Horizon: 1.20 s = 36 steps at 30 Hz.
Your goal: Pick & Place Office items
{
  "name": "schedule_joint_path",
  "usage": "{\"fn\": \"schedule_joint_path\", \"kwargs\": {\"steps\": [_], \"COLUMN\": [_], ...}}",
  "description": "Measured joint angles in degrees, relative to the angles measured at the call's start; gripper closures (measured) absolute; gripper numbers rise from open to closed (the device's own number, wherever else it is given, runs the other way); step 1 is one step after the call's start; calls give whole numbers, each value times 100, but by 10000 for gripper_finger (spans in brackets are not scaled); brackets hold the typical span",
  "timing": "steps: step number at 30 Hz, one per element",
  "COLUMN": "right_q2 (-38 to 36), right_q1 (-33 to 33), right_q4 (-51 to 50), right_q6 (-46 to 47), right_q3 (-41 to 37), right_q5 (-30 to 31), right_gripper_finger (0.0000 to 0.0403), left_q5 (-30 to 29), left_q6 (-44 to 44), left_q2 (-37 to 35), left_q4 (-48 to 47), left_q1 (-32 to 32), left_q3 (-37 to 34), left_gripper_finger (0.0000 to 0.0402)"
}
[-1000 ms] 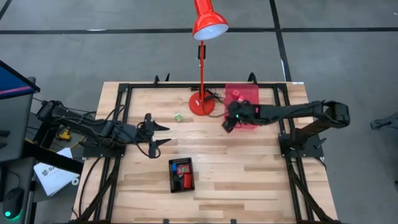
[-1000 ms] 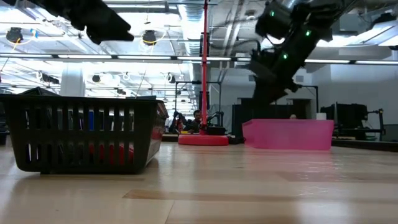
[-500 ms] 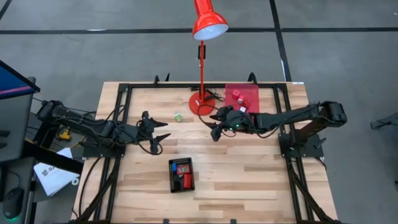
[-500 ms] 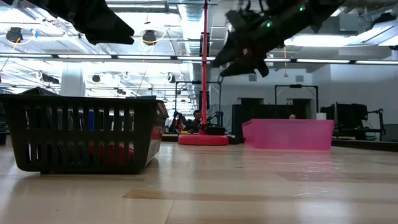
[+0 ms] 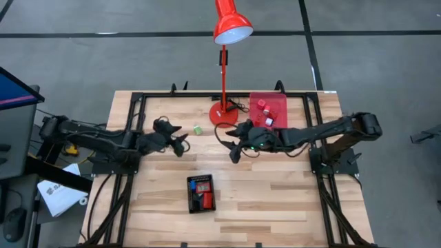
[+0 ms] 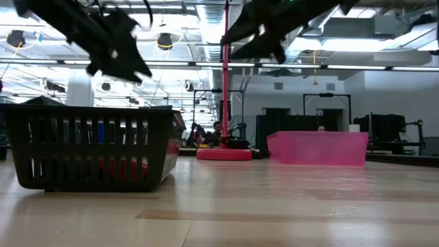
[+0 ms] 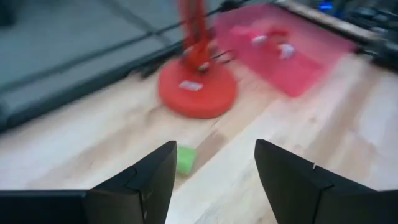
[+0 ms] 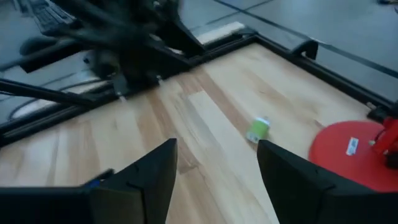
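Your right gripper (image 5: 233,142) has left the pink tray (image 5: 278,105) it was over a second ago and now hangs mid-table, fingers spread and empty. Your left gripper (image 5: 180,140), also spread with nothing between its fingers, has swung toward the green block (image 5: 198,129), which lies on the wood just beside the red lamp's base (image 5: 222,114). Only the wrist views show that block up close (image 7: 185,159); the low view hides it behind the black basket (image 6: 89,145). From above you can see red pieces (image 5: 262,106) in the pink tray and more in the basket (image 5: 202,200).
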Motion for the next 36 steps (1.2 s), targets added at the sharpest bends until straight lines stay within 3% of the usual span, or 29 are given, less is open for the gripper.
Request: {"fn": "schedule_joint_path", "kwargs": {"steps": [4, 10, 13, 17, 24, 36], "right_q2": [-327, -573, -644, -697, -694, -695], "right_q1": [271, 600, 732, 921, 1328, 1988], "right_q4": [-173, -571, -880, -1250, -1405, -1373], "right_q6": [-1, -28, 4, 46, 13, -142], "right_q3": [-7, -7, -8, -8, -8, -10], "right_q5": [306, 434, 437, 593, 841, 1160], "right_gripper_finger": [193, 199, 200, 200, 200, 201], "left_q5": [381, 1063, 1139, 1845, 2208, 2663], "left_q6": [-837, -1132, -1476, -1767, -2196, -2614], "left_q2": [559, 1563, 2118, 2717, 3463, 4281], "left_q4": [142, 1215, 1243, 1281, 760, -199], "left_q1": [654, 1119, 1448, 1927, 2367, 2466], "left_q3": [-2, 9, 183, 512, 1036, 1747], "left_gripper_finger": [181, 170, 174, 178, 179, 179]}}
